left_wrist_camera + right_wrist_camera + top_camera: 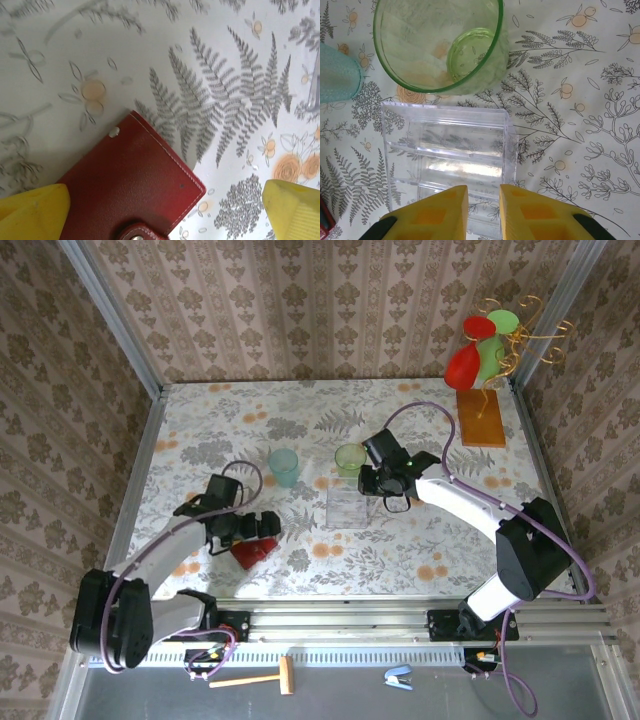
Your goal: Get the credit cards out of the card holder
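Left jaws spread wide and empty, straddling the closed card holder (130, 185).
Holder skewed diagonally across that gap, snap tab (135, 232) fastened, no cards on show; closest to the left arm. Beyond the holder, right jaws nearly closed over clear box (450, 160), grip impossible to tell.

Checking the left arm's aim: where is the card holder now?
Top view: the card holder lies near-left on the table, beneath the left tool.

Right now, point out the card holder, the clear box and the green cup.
card holder (130, 180), left wrist view, middle of red cover.
clear box (450, 155), right wrist view, ribbed floor.
green cup (470, 47), right wrist view, thick base.
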Available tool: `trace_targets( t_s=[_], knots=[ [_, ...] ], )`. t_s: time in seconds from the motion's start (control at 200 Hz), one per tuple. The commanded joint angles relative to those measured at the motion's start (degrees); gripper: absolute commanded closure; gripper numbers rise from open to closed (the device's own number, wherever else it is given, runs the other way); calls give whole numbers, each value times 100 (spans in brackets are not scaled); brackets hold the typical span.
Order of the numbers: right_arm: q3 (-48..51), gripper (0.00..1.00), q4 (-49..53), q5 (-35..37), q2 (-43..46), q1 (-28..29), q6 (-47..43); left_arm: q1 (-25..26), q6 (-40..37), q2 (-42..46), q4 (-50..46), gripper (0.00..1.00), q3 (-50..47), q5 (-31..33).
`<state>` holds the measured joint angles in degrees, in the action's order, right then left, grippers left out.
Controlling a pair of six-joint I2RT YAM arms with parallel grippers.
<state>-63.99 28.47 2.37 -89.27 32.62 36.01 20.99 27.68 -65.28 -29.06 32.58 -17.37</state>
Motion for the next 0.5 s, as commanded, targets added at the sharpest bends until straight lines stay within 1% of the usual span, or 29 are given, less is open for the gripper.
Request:
trace_targets(
  t_s=[0.0, 0.045, 0.055, 0.07, 0.25, 0.495],
  knots=[
    [137, 77, -57, -136, 107, -19, -70, 386, 634, 254, -348, 0, -179, 371],
    [181, 77, -69, -152, 132, -19, -84, 475, 753, 323, -434, 1, -182, 500],
    [199, 77, -74, -154, 141, -19, -85, 623, 769, 334, -449, 1, -182, 522],
    [209, 77, -76, -158, 146, -19, -85, 715, 811, 346, -478, 1, -182, 558],
    [469, 77, -152, -184, 307, -19, -78, 1407, 1181, 378, -778, 1, -105, 1036],
    [780, 76, -277, -202, 489, -19, -39, 2064, 1404, -184, -994, 2, 117, 1479]
  ],
)
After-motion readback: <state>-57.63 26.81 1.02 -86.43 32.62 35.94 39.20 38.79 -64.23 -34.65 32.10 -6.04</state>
